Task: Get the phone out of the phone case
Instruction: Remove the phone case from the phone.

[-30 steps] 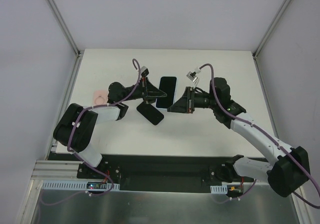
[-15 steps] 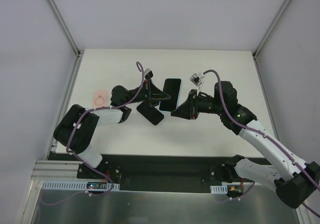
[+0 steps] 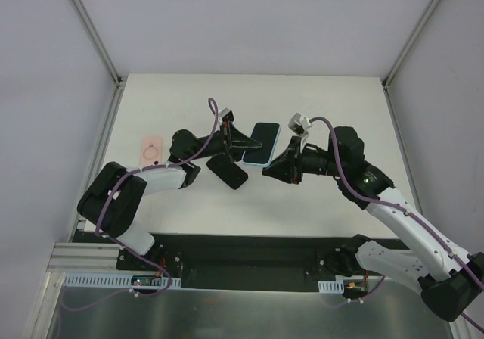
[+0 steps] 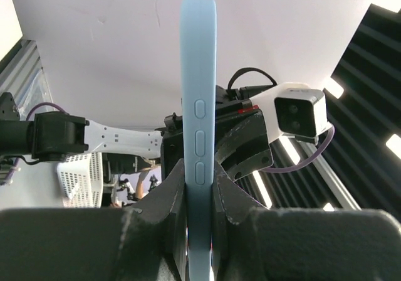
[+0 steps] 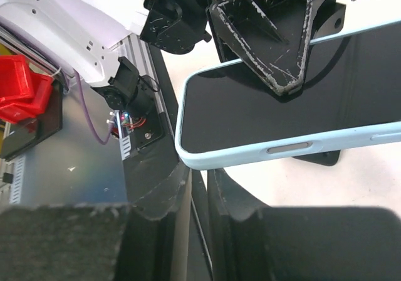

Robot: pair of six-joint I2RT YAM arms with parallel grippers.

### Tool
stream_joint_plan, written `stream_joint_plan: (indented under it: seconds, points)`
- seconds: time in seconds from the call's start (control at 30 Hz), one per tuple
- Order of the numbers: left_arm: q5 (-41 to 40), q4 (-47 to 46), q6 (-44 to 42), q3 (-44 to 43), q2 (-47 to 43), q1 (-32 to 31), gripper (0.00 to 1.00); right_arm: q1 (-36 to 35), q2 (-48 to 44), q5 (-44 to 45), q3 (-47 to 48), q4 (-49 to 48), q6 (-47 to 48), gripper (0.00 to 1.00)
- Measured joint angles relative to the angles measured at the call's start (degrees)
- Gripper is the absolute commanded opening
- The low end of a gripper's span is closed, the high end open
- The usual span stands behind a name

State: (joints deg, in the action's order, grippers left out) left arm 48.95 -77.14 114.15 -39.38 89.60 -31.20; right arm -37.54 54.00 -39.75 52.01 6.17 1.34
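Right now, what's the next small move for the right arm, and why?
Probably pinch the right tool on the phone case corner lip and peel it back: the phone sits fully inside, the left tool clamps one edge, and that corner lies by the right tool.

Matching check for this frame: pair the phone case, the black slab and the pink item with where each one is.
Things:
1. phone case
2. black slab
3. pink item

Places:
A. lying near the left edge of the table
B. pinched between the fingers of the left gripper
C. flat on the table, beside the left gripper, on the side toward the arm bases

Pairs: 1-B, 2-C, 3-A
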Motion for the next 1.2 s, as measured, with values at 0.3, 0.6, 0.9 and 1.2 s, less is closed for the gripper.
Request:
stream_joint_plan:
  seconds: [0.3, 0.6, 0.9, 1.2]
  points:
    - [-1.55, 1.53, 1.27, 1.31, -1.64, -0.28, 0.00, -0.26, -0.24, 1.92, -0.17, -0.33, 1.20, 0.42]
    - [-0.87, 3.85, -2.93, 0.59, -1.42, -0.07, 0.00, 0.20, -1.62, 4.31, -1.31, -1.95, -11.74, 0.70]
    - [-0.44, 3.74, -3.19, 0.31, -1.29, 0.35, 0.00, 1.33, -1.40, 5.20, -3.17, -6.97, -23.10, 0.47]
    - [-0.63, 2.45, -4.17, 0.28, -1.31, 1.68, 0.00, 2.10, 0.79, 5.68, -4.13, -8.98, -29.90, 0.01]
